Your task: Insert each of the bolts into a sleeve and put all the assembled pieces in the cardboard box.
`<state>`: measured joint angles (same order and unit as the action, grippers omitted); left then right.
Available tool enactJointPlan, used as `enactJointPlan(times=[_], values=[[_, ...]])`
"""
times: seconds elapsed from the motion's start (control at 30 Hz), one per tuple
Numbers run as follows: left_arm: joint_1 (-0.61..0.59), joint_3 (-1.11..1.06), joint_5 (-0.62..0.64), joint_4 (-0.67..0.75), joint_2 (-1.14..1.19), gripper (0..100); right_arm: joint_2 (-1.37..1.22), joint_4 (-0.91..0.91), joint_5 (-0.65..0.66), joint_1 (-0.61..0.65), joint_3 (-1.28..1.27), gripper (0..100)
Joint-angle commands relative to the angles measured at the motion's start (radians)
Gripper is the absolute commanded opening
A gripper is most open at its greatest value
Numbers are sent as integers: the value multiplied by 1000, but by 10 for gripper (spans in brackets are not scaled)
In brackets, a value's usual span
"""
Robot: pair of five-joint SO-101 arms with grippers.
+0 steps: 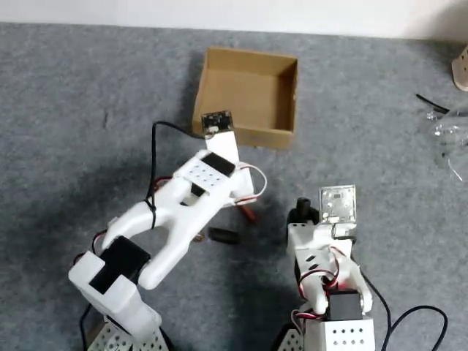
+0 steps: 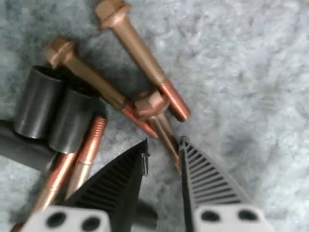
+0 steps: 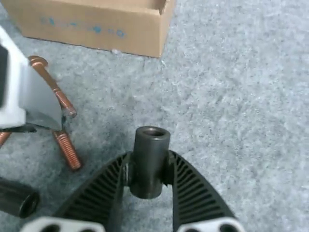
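Near the cardboard box [image 1: 252,137], on its side facing the arms, the bolts [image 2: 130,43] lie in a loose heap on the grey desk [image 1: 88,110]. The left claw [image 2: 164,142] hangs over them with its fingers [image 2: 207,179] spread, straddling the shank of one bolt [image 2: 153,107] without yet closing on it. About as near the box, off its right front corner, the right claw [image 3: 148,159] pinches a dark sleeve [image 3: 151,145] upright, bore open at the top (a ready socket, by the look of it). The step in hand seems to be picking a bolt for this sleeve; with no assembled piece in the box that I can make out, the task is probably early. Next the left claw needs to close squarely on that shank, lift it free of the crossing neighbours, then line its threaded end up with the bore.
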<state>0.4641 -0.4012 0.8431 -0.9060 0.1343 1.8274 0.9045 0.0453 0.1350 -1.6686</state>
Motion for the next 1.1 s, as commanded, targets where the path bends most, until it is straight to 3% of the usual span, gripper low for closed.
enactJointPlan(times=[0.0, 0.37, 0.63, 1.07], values=[[-44, 44, 6, -9, -7, 108, 10, -36, 11, -10, -25, 4], [-61, 82, 8, -12, -5, 105, 10, -36, 11, -8, -27, 4], [21, 81, 8, -6, -4, 105, 10, -36, 11, -8, -27, 4], [19, 81, 68, -12, 16, 105, 10, -36, 11, -8, -27, 4]])
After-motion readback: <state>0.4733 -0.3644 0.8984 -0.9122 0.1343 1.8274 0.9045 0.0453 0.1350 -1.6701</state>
